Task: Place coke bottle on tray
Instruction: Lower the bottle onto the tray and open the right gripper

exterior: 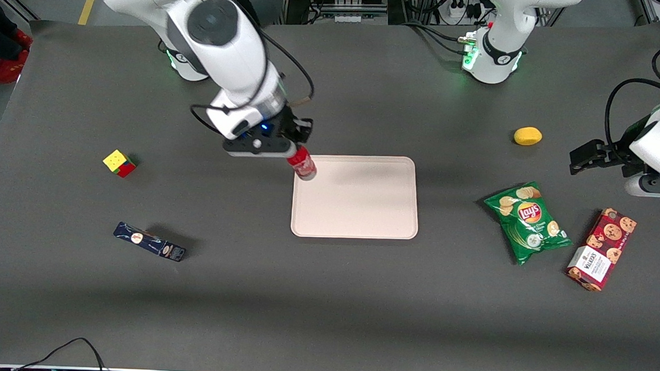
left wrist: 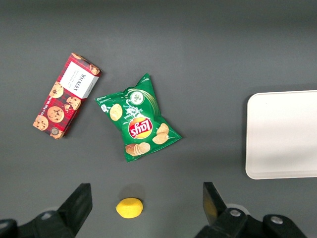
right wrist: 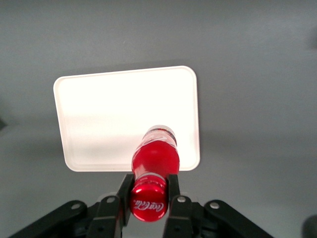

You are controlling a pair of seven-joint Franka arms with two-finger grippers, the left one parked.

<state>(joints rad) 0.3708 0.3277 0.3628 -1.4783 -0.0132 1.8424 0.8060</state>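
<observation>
Above the tray's [exterior: 362, 208] rim, the bottle [exterior: 302, 163] is clenched by the gripper [exterior: 291, 145], base tilted toward the tray

Gripper [right wrist: 147, 191]: its black fingers are cut off by the frame edge in the right wrist view.
Small red coke bottle [right wrist: 153, 168]: neck visible between the fingers.
Pale pinkish-beige rectangular tray [left wrist: 282, 134]: cut off at the right edge of the left wrist view.
Dark blue slim box [exterior: 149, 242]: print too small to read.
</observation>
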